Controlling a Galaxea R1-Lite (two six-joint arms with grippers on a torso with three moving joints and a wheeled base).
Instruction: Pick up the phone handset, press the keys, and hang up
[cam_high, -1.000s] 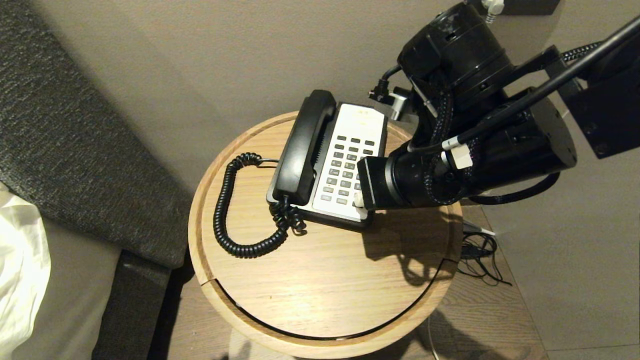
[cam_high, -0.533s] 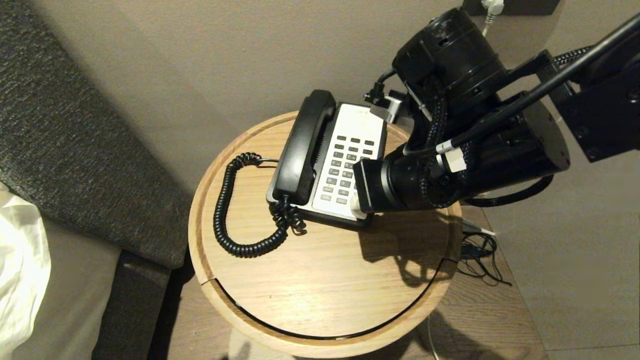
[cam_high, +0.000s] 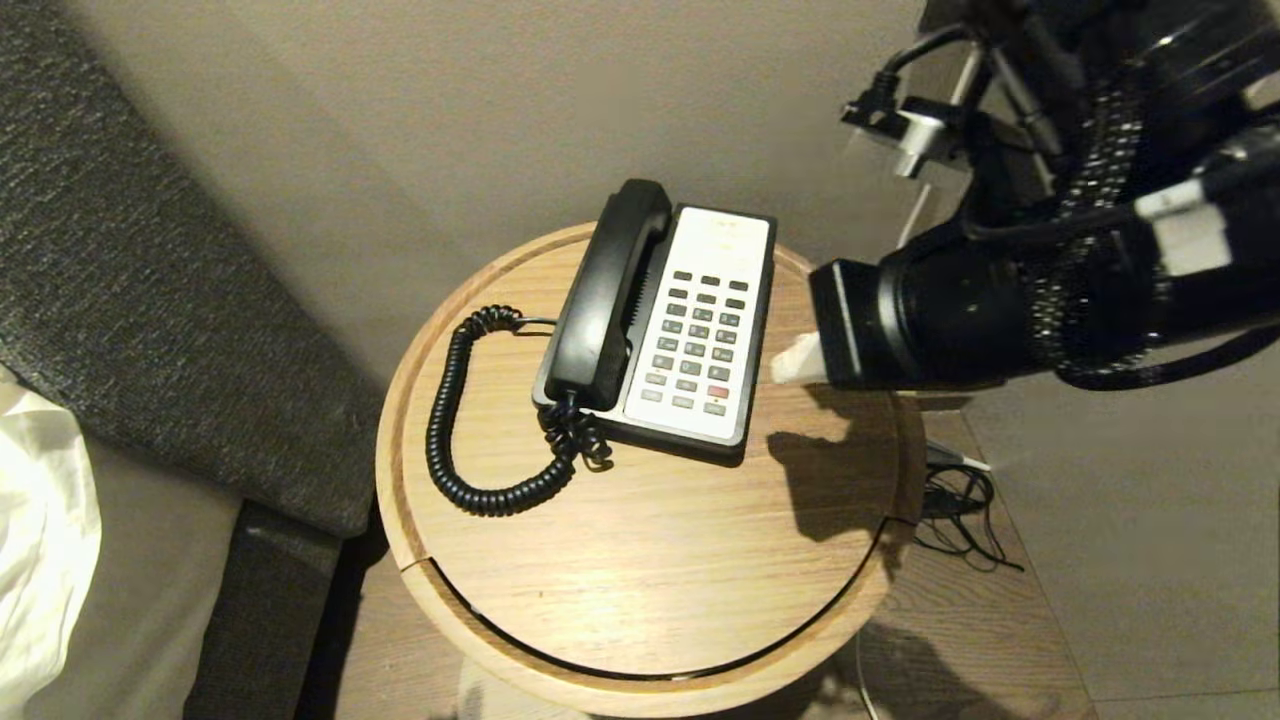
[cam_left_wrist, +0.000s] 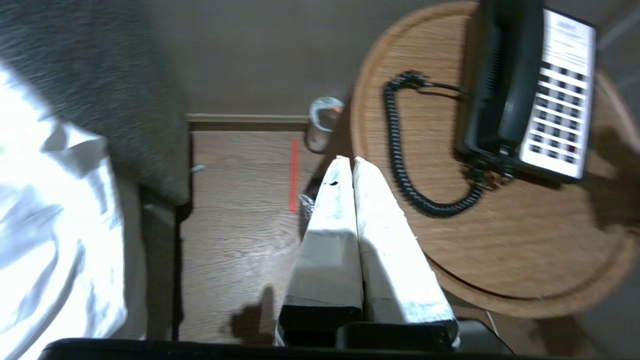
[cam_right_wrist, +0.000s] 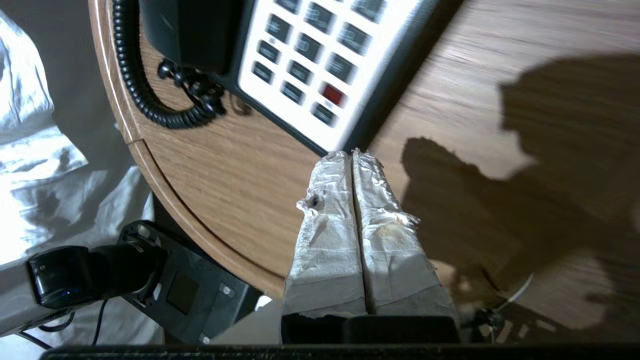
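Note:
The black phone handset (cam_high: 605, 295) lies in its cradle on the left side of the phone base, which stands on a round wooden table (cam_high: 650, 560). Its coiled cord (cam_high: 450, 420) loops across the tabletop. The dark grey keys (cam_high: 700, 340), one of them red, show fully on the white faceplate. My right gripper (cam_high: 792, 362) is shut and empty, hovering just right of the base; in the right wrist view this gripper (cam_right_wrist: 351, 155) sits off the faceplate's corner below the keys (cam_right_wrist: 310, 55). My left gripper (cam_left_wrist: 348, 161) is shut and empty over the floor, left of the table.
A grey upholstered headboard (cam_high: 150, 280) and white bedding (cam_high: 40, 520) stand left of the table. Loose cables (cam_high: 960, 510) lie on the floor at the table's right edge. A red strip (cam_left_wrist: 294, 175) marks the wooden floor. The wall is close behind the phone.
My right arm has pulled back to the right, off the keypad, so the lower keys and the red one are now uncovered. The handset and cord have not moved.

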